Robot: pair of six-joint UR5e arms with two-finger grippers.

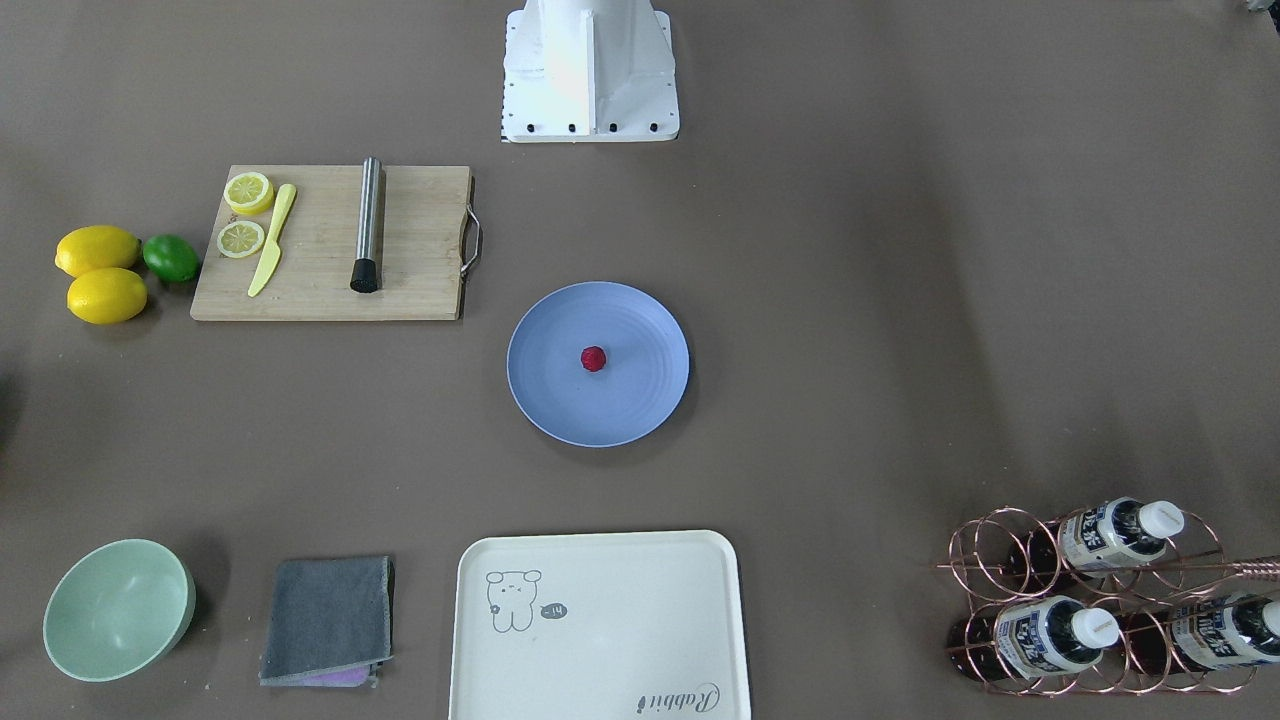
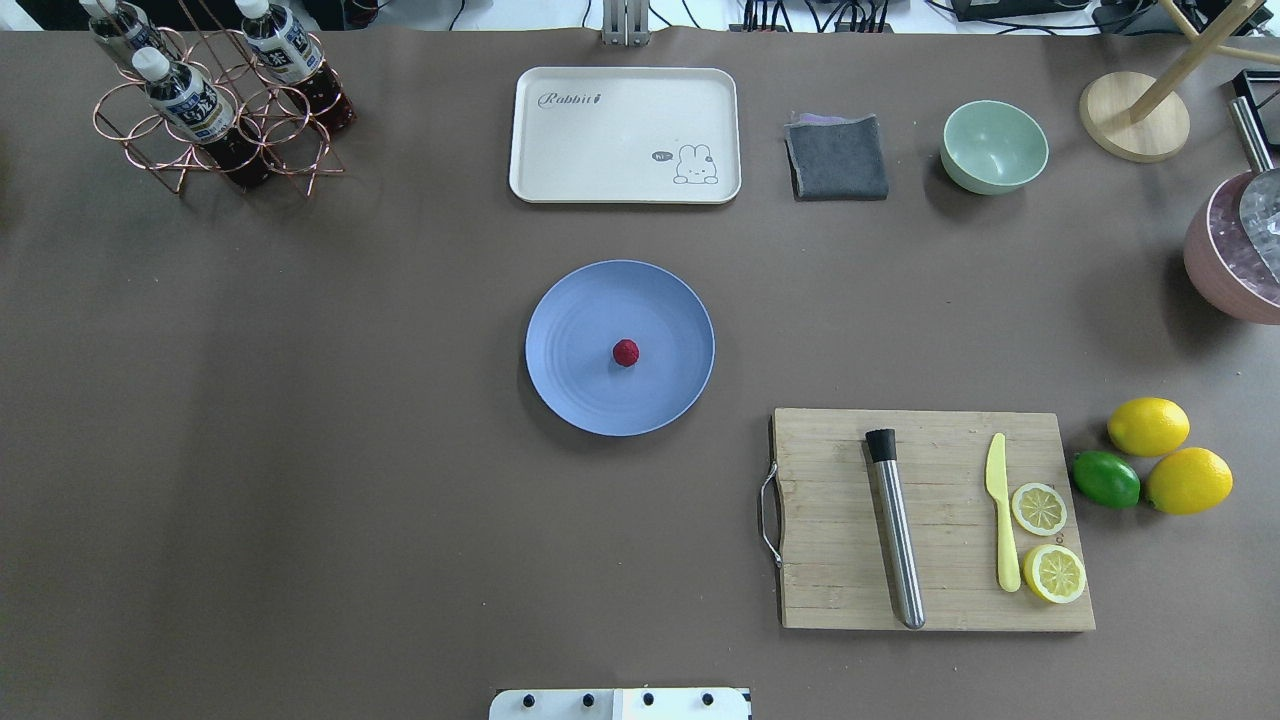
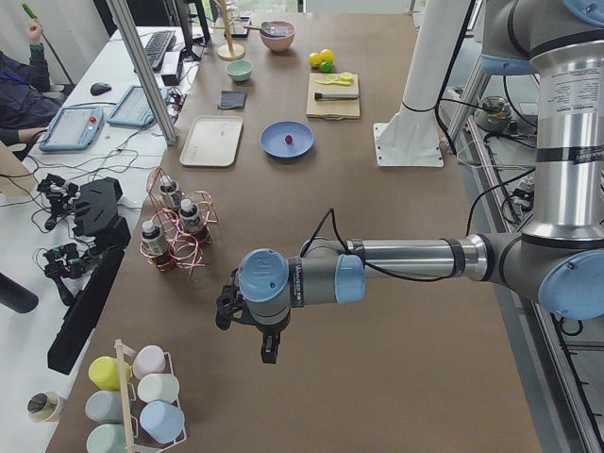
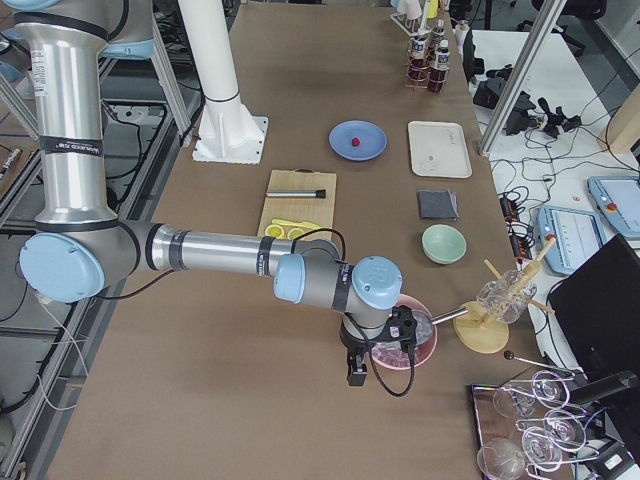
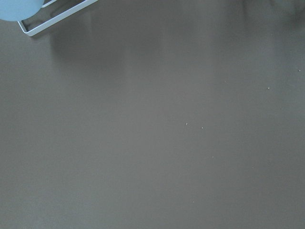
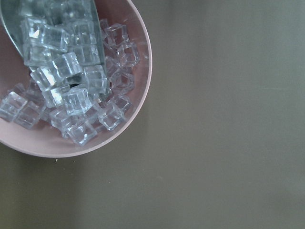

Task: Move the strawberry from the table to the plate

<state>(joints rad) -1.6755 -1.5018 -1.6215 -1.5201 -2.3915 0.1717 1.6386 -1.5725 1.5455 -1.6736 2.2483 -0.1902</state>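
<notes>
The small dark red strawberry (image 1: 593,358) (image 2: 625,352) lies near the middle of the round blue plate (image 1: 640,420) (image 2: 580,400), which sits mid-table (image 2: 300,450). It also shows as a red dot on the plate (image 3: 300,131) in the side view. My left gripper (image 3: 269,353) hangs over bare table at the robot's left end, far from the plate. At the opposite end, my right gripper (image 4: 356,377) hovers beside a pink bowl of ice cubes (image 4: 412,350) (image 6: 71,81). Both grippers show only in the side views, so I cannot tell whether they are open or shut.
A wooden cutting board (image 2: 830,580) carries a steel muddler, a yellow knife and lemon slices. Two lemons and a lime (image 2: 1106,479) lie beside it. A cream tray (image 2: 624,134), a grey cloth (image 2: 837,157), a mint bowl (image 2: 994,146) and a copper bottle rack (image 2: 215,110) line the far edge.
</notes>
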